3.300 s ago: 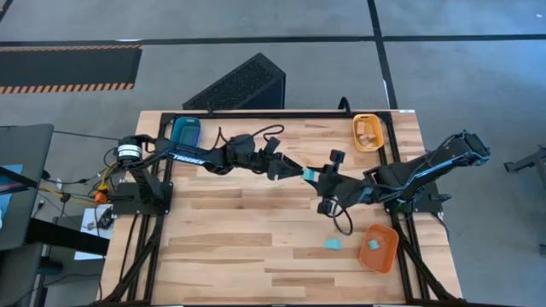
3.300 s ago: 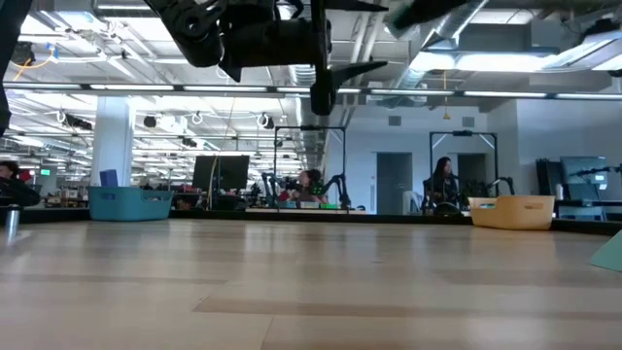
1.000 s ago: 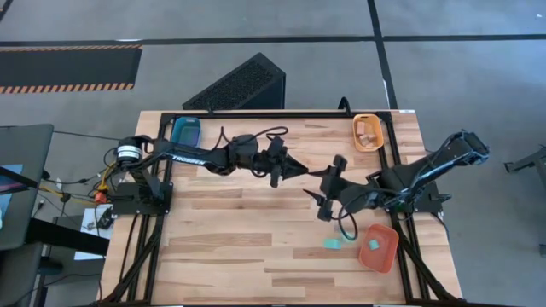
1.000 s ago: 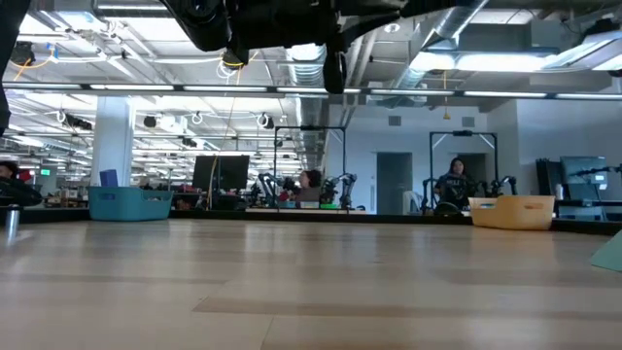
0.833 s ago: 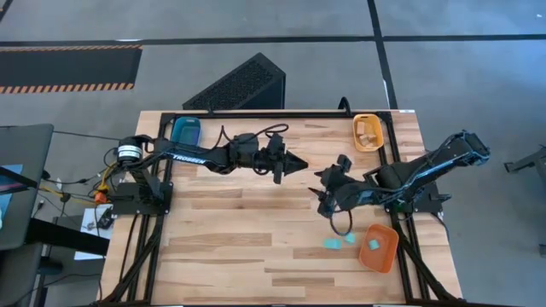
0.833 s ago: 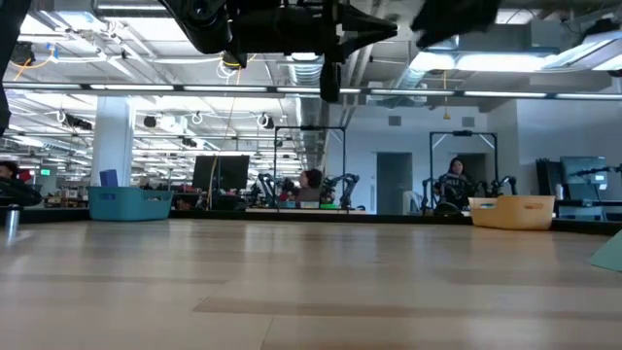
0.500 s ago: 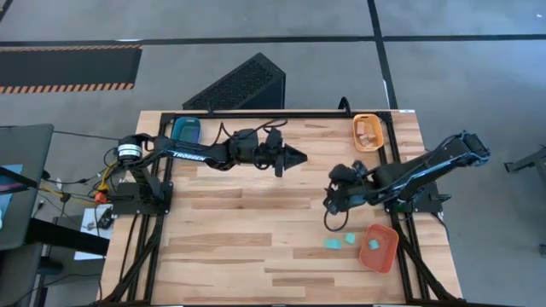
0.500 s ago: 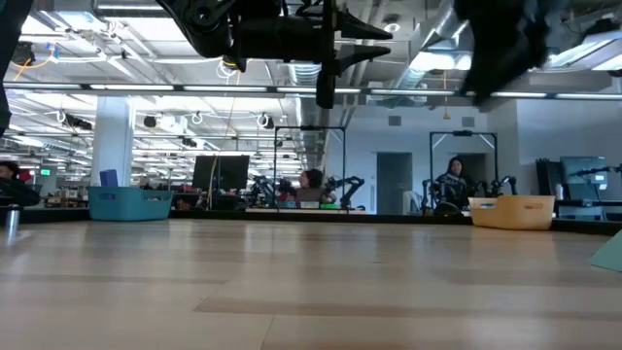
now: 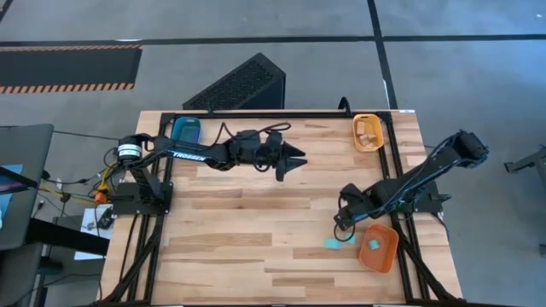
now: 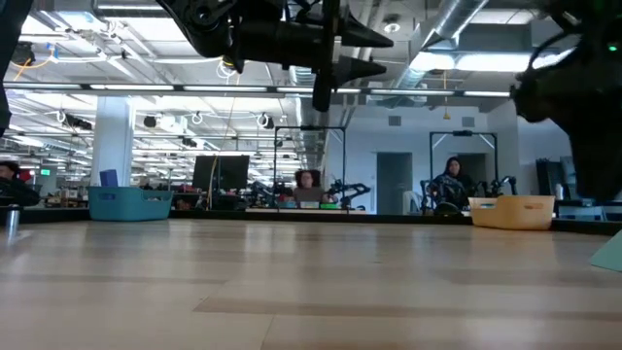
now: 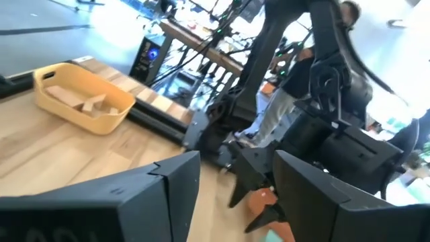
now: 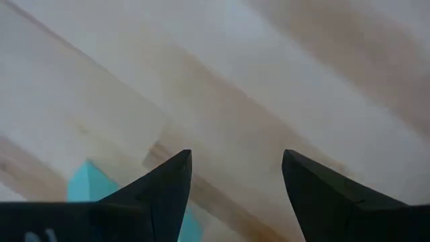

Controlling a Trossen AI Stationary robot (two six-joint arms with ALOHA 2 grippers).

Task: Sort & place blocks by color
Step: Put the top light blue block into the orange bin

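The desk (image 9: 256,230) carries three trays at its edges, and the step in hand looks like collecting the light cyan blocks for the orange tray (image 9: 389,253). The right claw (image 9: 340,228), fingers spread and empty, hangs low just beside two cyan blocks (image 9: 333,244) lying on the wood near that tray; next it likely must drop over one block and pinch it. The left claw (image 9: 299,159), also spread and empty, waits above mid-desk. The orange tray already holds one cyan block (image 9: 373,249); the yellow-orange tray (image 9: 356,136) holds tan wooden pieces (image 9: 368,131); the blue tray's (image 9: 185,130) contents cannot be made out.
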